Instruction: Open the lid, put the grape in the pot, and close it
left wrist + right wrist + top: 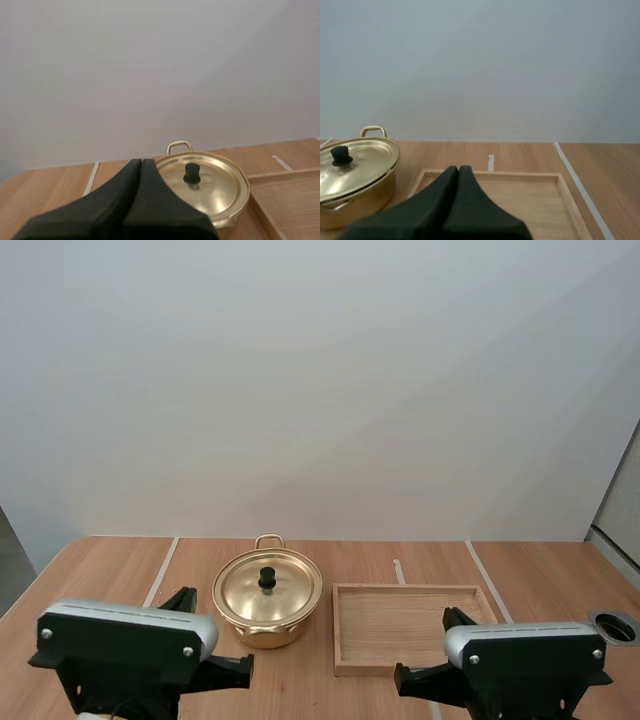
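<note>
A golden pot [266, 625] stands on the table left of centre, its lid [290, 585] on and topped by a black knob [267, 578]. In the left wrist view the pot [227, 210] sits just beyond my left gripper [141, 162], whose fingers lie together as one dark wedge with nothing in them. My right gripper [458, 170] is shut on nothing too and points over the near edge of the wooden tray [492, 176]. The pot [370, 187] stands to that gripper's left. Both grippers hang well above the near side of the table.
The shallow wooden tray [410, 588] lies right of the pot with nothing in it. White tape lines [160, 573] cross the tabletop. A round hole [612, 626] sits near the table's right edge.
</note>
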